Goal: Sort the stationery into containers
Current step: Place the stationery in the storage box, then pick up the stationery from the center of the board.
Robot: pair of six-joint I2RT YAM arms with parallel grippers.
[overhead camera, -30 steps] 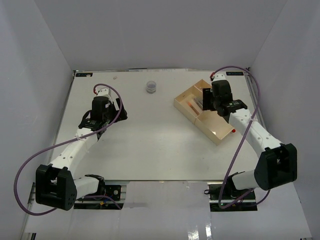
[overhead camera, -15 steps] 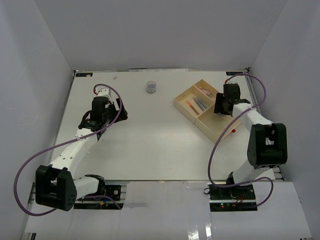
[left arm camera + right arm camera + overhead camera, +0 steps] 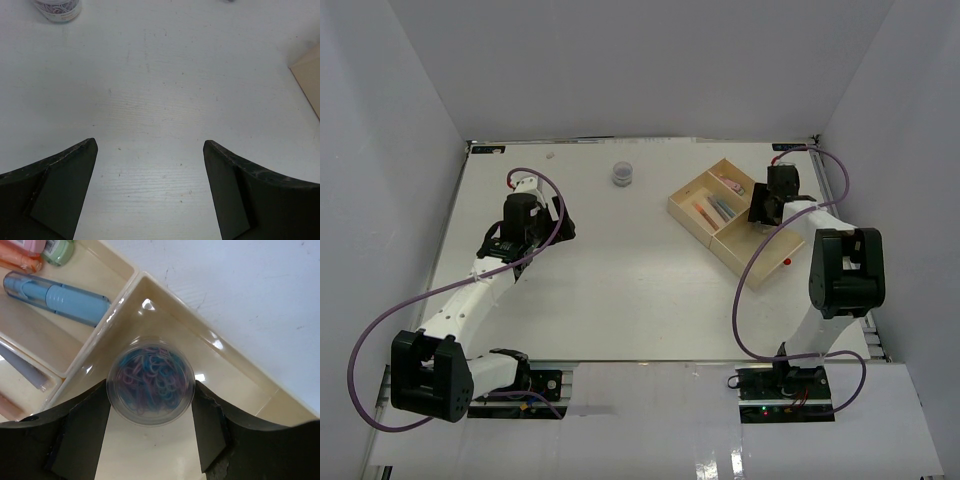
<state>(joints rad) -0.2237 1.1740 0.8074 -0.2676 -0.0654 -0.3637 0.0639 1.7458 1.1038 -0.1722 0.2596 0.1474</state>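
Observation:
The beige three-compartment tray (image 3: 752,262) lies at the right of the table. My right gripper (image 3: 763,207) is over it, shut on a small round clear tub of coloured paper clips (image 3: 150,380), which sits low in the end compartment (image 3: 165,450). The neighbouring compartments hold a blue highlighter (image 3: 55,295), pink (image 3: 30,245), green (image 3: 57,251) and orange (image 3: 17,262) pieces, and thin pens (image 3: 710,210). A second round tub (image 3: 622,174) stands alone at the table's back middle; it also shows in the left wrist view (image 3: 57,9). My left gripper (image 3: 555,228) is open and empty above bare table.
A small red item (image 3: 787,262) lies on the table by the tray's near right edge. The tray's corner (image 3: 310,75) shows at the right of the left wrist view. White walls enclose the table on three sides.
The right arm has folded back, its elbow swinging toward the back of the table, and its gripper has shifted a little right over the tray. The left arm has not moved.

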